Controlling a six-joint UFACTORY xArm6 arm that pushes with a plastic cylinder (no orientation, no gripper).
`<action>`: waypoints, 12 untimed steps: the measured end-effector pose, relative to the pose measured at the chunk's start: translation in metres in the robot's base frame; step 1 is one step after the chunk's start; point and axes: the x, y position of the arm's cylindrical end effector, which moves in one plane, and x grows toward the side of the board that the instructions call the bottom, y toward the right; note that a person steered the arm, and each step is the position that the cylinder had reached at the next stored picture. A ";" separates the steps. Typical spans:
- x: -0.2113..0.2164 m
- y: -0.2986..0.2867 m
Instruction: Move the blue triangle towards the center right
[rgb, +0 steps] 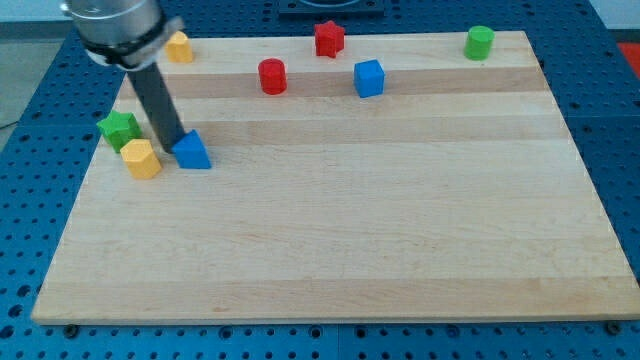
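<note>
The blue triangle (192, 151) lies on the wooden board (340, 230) at the view's left, in its upper half. My tip (171, 153) stands just left of the blue triangle, touching or almost touching its left edge. The dark rod rises from there up and to the left to the arm's grey end at the view's top left. A yellow hexagonal block (141, 159) lies just left of my tip.
A green star (118, 128) lies at the left edge, above the yellow hexagonal block. A yellow block (179, 47), a red cylinder (272, 76), a red star (329, 39), a blue cube (369, 78) and a green cylinder (479, 42) lie along the top.
</note>
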 end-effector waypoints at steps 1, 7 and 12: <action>0.003 0.014; -0.041 0.120; 0.007 0.112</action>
